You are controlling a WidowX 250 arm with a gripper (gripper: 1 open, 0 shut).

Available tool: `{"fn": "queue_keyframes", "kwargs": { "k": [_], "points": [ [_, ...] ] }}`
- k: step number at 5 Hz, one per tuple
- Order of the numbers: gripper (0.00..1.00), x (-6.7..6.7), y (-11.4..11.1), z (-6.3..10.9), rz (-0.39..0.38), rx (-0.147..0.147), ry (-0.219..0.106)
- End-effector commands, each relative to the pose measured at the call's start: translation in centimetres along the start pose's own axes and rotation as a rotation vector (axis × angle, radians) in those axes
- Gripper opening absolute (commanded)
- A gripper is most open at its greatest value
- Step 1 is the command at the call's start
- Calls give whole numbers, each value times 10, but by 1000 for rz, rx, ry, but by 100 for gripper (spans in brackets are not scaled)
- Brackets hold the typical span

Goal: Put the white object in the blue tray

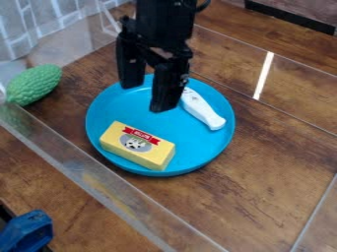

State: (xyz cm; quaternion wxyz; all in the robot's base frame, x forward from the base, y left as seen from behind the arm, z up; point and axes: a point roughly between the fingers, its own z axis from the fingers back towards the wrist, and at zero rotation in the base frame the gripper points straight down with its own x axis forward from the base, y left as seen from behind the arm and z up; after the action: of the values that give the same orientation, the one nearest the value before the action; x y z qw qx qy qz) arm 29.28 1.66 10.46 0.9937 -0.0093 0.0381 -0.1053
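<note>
The white object (202, 108) lies inside the blue tray (211, 148), on its right half, slanting from upper left to lower right. My black gripper (148, 79) hangs pointing down over the tray's left back part, open, with nothing between its fingers. Its right finger (168, 87) stands just left of the white object's far end and hides a bit of it. A yellow block with a red label (138, 145) lies in the tray's front left.
A green bumpy object (35, 84) sits on the wooden table at the left. Something blue (24, 232) shows at the bottom left corner. A clear plastic edge runs diagonally across the front left of the table.
</note>
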Motion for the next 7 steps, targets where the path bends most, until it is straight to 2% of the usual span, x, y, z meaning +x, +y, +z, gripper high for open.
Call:
{"fn": "queue_keyframes", "kwargs": {
  "k": [1,3,4,5,7],
  "points": [
    [100,-1,5,22,28,27,-98],
    [100,-2,3,21,49,35,-134],
    [100,7,8,26,28,44,-161],
    [100,10,11,28,-4,44,-163],
    [100,15,24,37,-215,51,-167]
  ]
}}
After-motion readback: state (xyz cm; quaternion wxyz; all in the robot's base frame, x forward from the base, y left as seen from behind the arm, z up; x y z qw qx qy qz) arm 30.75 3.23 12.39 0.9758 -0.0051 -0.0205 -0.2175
